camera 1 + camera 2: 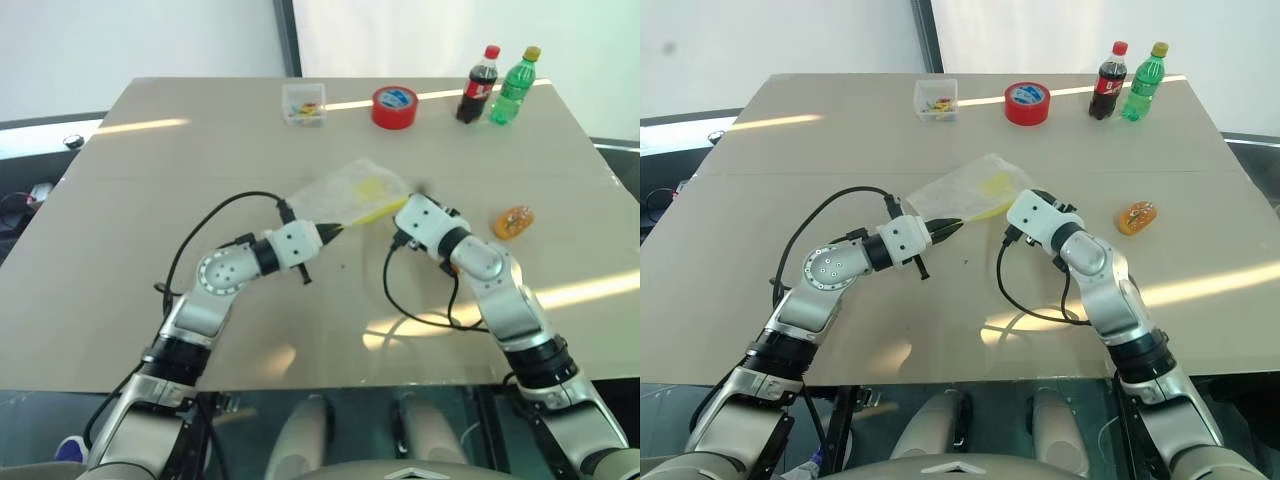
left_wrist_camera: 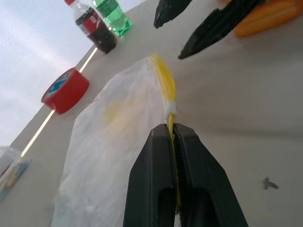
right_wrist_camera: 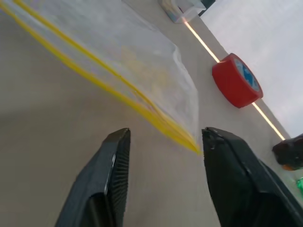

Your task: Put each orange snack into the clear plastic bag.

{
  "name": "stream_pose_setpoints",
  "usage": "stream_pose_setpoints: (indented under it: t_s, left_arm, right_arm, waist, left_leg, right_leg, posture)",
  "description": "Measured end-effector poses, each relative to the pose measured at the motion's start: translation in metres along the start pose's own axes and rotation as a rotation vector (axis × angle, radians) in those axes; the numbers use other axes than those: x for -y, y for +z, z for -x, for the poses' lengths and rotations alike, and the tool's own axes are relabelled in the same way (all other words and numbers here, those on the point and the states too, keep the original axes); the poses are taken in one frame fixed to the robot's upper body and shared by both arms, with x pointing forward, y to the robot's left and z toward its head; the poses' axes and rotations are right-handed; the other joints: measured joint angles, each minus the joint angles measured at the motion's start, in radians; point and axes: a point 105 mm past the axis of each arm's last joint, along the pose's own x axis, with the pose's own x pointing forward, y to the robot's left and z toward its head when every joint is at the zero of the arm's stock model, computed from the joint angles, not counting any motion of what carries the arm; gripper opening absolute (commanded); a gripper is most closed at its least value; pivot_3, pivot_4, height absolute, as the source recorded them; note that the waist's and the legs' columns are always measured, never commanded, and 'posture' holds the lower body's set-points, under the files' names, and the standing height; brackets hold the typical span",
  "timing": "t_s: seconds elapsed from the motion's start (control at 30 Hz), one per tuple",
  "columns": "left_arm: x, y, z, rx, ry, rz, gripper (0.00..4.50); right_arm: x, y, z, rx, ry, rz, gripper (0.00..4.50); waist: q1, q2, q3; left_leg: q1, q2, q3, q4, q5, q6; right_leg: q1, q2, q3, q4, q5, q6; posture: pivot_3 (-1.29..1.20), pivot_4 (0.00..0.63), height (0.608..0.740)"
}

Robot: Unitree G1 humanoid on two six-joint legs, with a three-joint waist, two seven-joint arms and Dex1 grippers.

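The clear plastic bag [image 1: 345,190] lies mid-table, its yellow strip [image 2: 163,80] facing me. My left gripper [image 2: 173,138] is shut on that strip near one end. My right gripper [image 3: 163,139] stands open just in front of the strip's other end [image 3: 191,144], which lies between its fingers without being gripped. One orange snack [image 1: 514,221] in shiny wrapping rests on the table to the right of my right arm, apart from it. A faint yellowish patch [image 1: 372,187] shows through the bag; I cannot tell what it is.
At the table's far side stand a small clear box [image 1: 303,103], a red tape roll [image 1: 394,106], a cola bottle [image 1: 478,85] and a green bottle [image 1: 514,86]. Black cables loop from both wrists over the table.
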Motion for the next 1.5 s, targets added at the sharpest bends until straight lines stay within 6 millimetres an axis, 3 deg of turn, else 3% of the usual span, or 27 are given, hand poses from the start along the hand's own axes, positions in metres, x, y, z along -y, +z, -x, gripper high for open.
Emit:
stream_pose_setpoints:
  t_s: [0.07,0.1,0.17,0.27,0.53,0.87,0.97,1.03,1.1,1.27,1.37,1.47,1.5]
  left_arm:
    - [-0.006,0.002,0.005,0.038,-0.012,0.033,0.0]
    - [-0.007,0.003,0.006,0.043,-0.012,0.038,0.0]
    - [-0.012,0.009,0.008,0.089,-0.044,0.063,0.0]
    - [-0.014,0.011,0.01,0.108,-0.083,0.077,0.0]
    - [-0.019,0.012,0.013,0.115,-0.138,0.085,0.0]
    - [-0.018,0.021,0.011,0.149,-0.155,0.081,0.0]
    - [-0.016,0.022,0.013,0.147,-0.184,0.068,0.0]
    - [-0.016,0.021,0.014,0.143,-0.206,0.057,0.0]
    - [-0.018,0.02,0.015,0.139,-0.209,0.055,0.0]
    - [-0.026,0.024,0.009,0.152,-0.206,0.045,0.0]
    - [-0.026,0.02,0.01,0.142,-0.204,0.062,0.0]
    - [-0.026,0.016,0.01,0.13,-0.202,0.078,0.0]
    - [-0.026,0.015,0.01,0.126,-0.202,0.08,0.0]
  right_arm:
    - [0.0,0.004,0.011,0.022,0.016,-0.075,2.18]
    - [0.0,0.005,0.012,0.025,0.017,-0.082,1.95]
    - [0.003,0.012,0.016,0.054,0.019,-0.174,1.38]
    - [0.0,0.017,0.016,0.073,0.032,-0.25,0.13]
    - [-0.003,0.04,0.002,0.131,0.048,-0.438,0.05]
    - [-0.023,0.028,-0.012,0.071,0.114,-0.683,0.05]
    - [-0.022,0.021,-0.017,0.059,0.077,-0.55,0.05]
    - [-0.016,0.004,-0.024,0.027,0.001,-0.08,0.05]
    - [-0.015,-0.002,-0.026,0.031,-0.024,0.091,0.05]
    - [-0.024,0.006,-0.036,0.106,-0.022,0.369,1.43]
    - [-0.022,0.009,-0.037,0.135,-0.045,0.454,3.21]
    - [-0.02,0.008,-0.035,0.146,-0.047,0.513,4.43]
    - [-0.019,0.007,-0.034,0.145,-0.047,0.52,4.48]
  waist:
    - [0.0,0.0,0.0]
    - [0.0,0.0,0.0]
    - [-0.002,0.0,0.0]
    - [-0.003,0.0,0.0]
    - [-0.002,0.0,0.0]
    - [-0.003,0.0,0.0]
    - [-0.004,0.0,0.0]
    - [-0.001,0.001,0.0]
    - [-0.003,0.001,0.0]
    - [-0.011,0.001,0.0]
    - [-0.007,0.0,0.0]
    - [-0.004,0.0,0.0]
    - [-0.003,0.0,0.0]
  left_leg:
    - [0.0,0.0,-0.001,0.001,0.0,0.0]
    - [0.0,0.0,-0.001,0.001,0.0,0.0]
    - [0.0,0.0,-0.001,0.001,0.0,0.0]
    - [0.001,0.0,-0.001,0.001,0.0,0.0]
    - [0.001,0.0,-0.001,0.001,0.0,0.0]
    - [0.0,0.0,-0.001,0.001,0.0,0.0]
    - [0.001,-0.001,-0.001,0.001,0.0,0.0]
    - [0.001,-0.002,-0.001,0.002,0.0,0.0]
    - [0.001,-0.001,-0.001,0.001,0.0,0.0]
    - [0.0,-0.001,0.0,0.001,0.0,0.0]
    - [0.0,-0.001,0.0,0.001,0.0,0.0]
    - [0.0,-0.001,0.0,0.002,0.0,0.0]
    - [0.0,-0.001,0.0,0.002,0.0,0.0]
  right_leg:
    - [0.0,0.0,-0.001,0.0,0.0,0.0]
    - [0.001,0.0,-0.001,0.001,0.0,0.0]
    - [0.001,0.001,-0.001,0.001,0.0,0.0]
    - [0.001,0.001,-0.001,0.001,0.0,0.0]
    - [0.001,0.001,-0.001,0.001,0.0,0.0]
    - [0.001,0.001,-0.001,0.001,0.0,0.0]
    - [0.001,0.001,-0.001,0.001,0.0,0.0]
    - [0.001,0.001,-0.001,0.001,0.0,0.0]
    - [0.001,0.001,-0.001,0.001,0.0,0.0]
    - [0.0,0.002,0.0,0.001,0.0,0.0]
    - [0.0,0.002,0.0,0.0,0.0,0.0]
    - [0.0,0.002,0.0,0.001,0.0,0.0]
    - [0.0,0.002,0.0,0.001,0.0,0.0]
  posture:
    - [0.0,0.15,0.74]
    - [0.0,0.15,0.74]
    - [0.0,0.15,0.74]
    - [0.0,0.15,0.74]
    - [0.0,0.15,0.74]
    - [0.0,0.15,0.74]
    - [0.0,0.15,0.74]
    - [0.0,0.15,0.74]
    - [0.0,0.15,0.74]
    - [0.0,0.15,0.74]
    - [0.0,0.15,0.74]
    - [0.0,0.15,0.74]
    - [0.0,0.15,0.74]
